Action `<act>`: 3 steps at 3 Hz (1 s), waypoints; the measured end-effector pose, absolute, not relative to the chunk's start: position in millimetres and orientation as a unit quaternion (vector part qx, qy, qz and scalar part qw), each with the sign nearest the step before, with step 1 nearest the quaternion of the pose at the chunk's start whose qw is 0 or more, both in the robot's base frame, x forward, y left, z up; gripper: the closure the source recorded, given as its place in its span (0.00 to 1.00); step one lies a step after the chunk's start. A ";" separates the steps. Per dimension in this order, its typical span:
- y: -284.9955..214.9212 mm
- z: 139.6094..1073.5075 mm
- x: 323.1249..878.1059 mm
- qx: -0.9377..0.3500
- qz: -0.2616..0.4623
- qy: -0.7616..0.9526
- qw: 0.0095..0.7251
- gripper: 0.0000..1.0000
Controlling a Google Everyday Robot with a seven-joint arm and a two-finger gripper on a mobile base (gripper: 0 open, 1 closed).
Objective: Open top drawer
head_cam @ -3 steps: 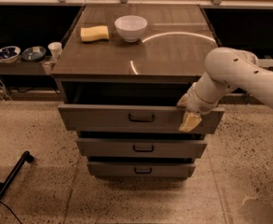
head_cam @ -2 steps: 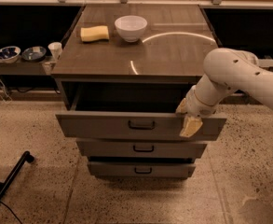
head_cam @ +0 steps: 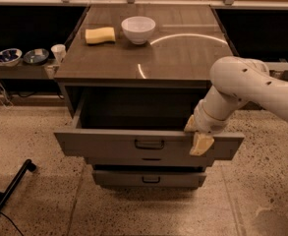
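The top drawer [head_cam: 109, 144] of the grey-brown cabinet [head_cam: 183, 58] stands pulled well out, and its dark inside shows empty. Its small dark loop handle [head_cam: 149, 144] is at the centre of the front. My gripper [head_cam: 196, 134] is at the right part of the drawer's front panel. One tan finger [head_cam: 201, 144] lies on the outside of the front and the other is behind the top edge, so it hooks the panel. My white arm [head_cam: 242, 90] comes in from the right. A lower drawer [head_cam: 148, 178] shows shut beneath; the one between is mostly hidden.
A white bowl [head_cam: 138, 29] and a yellow sponge [head_cam: 100, 35] sit on the cabinet top. A low shelf at the left holds two small bowls [head_cam: 8, 56] and a cup [head_cam: 58, 52]. A black stand leg [head_cam: 11, 193] lies on the speckled floor at the lower left.
The top drawer has slid further out toward the camera, with my gripper moving along on its front panel. More of the drawer's inside shows.
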State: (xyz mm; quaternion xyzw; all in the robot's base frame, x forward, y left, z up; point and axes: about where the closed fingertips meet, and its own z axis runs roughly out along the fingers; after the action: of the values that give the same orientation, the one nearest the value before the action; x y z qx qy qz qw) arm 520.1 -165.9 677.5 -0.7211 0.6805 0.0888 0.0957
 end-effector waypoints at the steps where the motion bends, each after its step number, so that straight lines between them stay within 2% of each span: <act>1: -167.6 675.1 491.6 -0.720 0.107 0.682 0.076 0.43; 3: -175.9 689.2 457.1 -0.704 0.119 0.696 0.073 0.43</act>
State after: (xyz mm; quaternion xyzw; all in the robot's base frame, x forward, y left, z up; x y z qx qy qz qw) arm 457.1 -175.9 689.2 -0.7045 0.6960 0.1186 0.0725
